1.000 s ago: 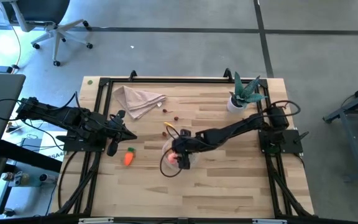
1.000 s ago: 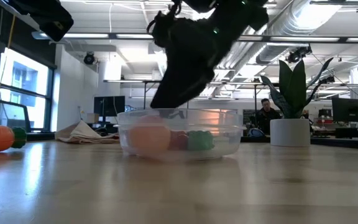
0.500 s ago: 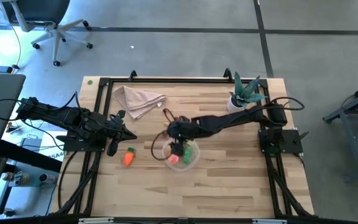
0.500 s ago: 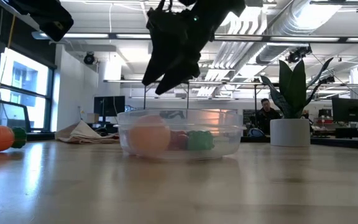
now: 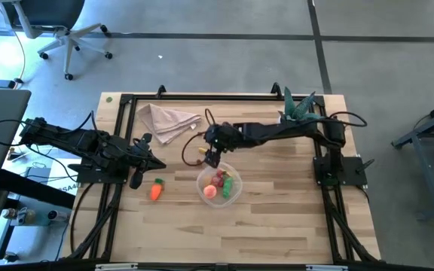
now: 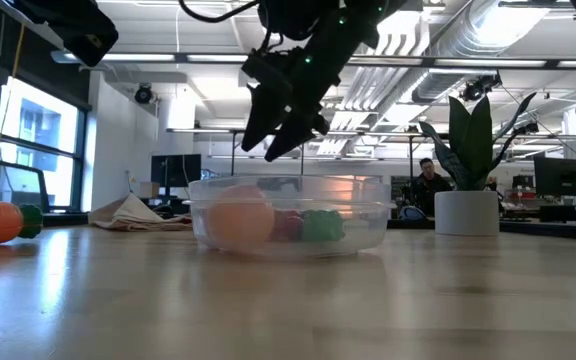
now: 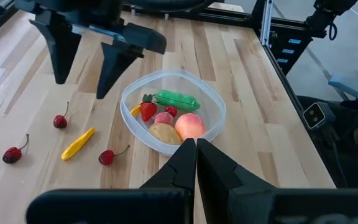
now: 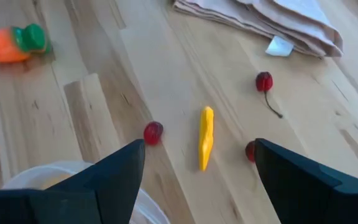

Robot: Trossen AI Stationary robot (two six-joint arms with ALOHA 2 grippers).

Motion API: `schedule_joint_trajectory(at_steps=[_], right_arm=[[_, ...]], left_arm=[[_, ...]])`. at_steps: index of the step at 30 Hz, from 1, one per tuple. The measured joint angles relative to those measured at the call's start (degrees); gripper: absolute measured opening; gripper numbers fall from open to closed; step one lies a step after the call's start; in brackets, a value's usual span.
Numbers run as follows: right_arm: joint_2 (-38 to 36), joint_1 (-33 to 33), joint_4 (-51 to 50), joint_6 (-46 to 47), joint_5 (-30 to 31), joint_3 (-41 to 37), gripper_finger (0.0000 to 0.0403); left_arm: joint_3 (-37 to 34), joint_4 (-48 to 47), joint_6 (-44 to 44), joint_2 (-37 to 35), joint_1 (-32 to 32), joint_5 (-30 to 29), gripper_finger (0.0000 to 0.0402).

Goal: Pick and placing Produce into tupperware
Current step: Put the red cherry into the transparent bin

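The round clear tupperware (image 5: 219, 185) (image 7: 173, 112) (image 6: 288, 215) stands on the table and holds a green pepper, a strawberry, a peach-coloured fruit and a tan potato. My right gripper (image 5: 211, 153) (image 8: 197, 180) (image 6: 276, 135) hovers open above the table on the tupperware's far side. A yellow piece (image 8: 206, 137) (image 7: 78, 143) lies on the wood below it, between three loose cherries (image 8: 153, 132). The orange carrot (image 5: 155, 190) (image 8: 11, 43) lies left of the tupperware. My left gripper (image 5: 136, 179) (image 7: 196, 149) waits shut beside the carrot.
A beige napkin (image 5: 168, 120) is crumpled near the far left corner. A potted spiky plant (image 5: 296, 113) stands at the far right. A black frame (image 5: 202, 96) runs around the table edge. Bare wood stretches toward the near edge.
My right gripper has risen out of the tupperware and moved toward the far edge, ending over the yellow piece and cherries. The tupperware and its contents have stayed put.
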Motion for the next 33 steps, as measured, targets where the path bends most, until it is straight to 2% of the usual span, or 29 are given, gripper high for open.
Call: schedule_joint_trajectory(at_steps=[10, 16, 22, 26, 33], right_arm=[[0.0, -2.7, 1.6, -2.6, 1.7, 0.0, 0.0293], [0.0, -4.8, -0.1, -2.7, -3.5, 0.0, 0.0293], [0.8, -8.0, -5.9, -13.4, -10.4, -0.1, 0.0293], [1.6, -9.1, -6.2, -20.8, -10.7, -1.5, 0.0293], [5.2, -10.3, -5.7, -27.5, -12.0, -1.6, 0.0293]], left_arm=[[0.0, 0.0, 0.0, 0.0, 0.0, 0.0, 0.0005], [0.0, 0.0, 0.0, 0.0, 0.0, 0.0, 0.0005], [0.0, 0.0, 0.0, 0.0, 0.0, 0.0, 0.0005], [0.0, 0.0, 0.0, 0.0, 0.0, 0.0, 0.0005], [0.0, 0.1, 0.0, 0.0, 0.0, 0.0, 0.0005]])
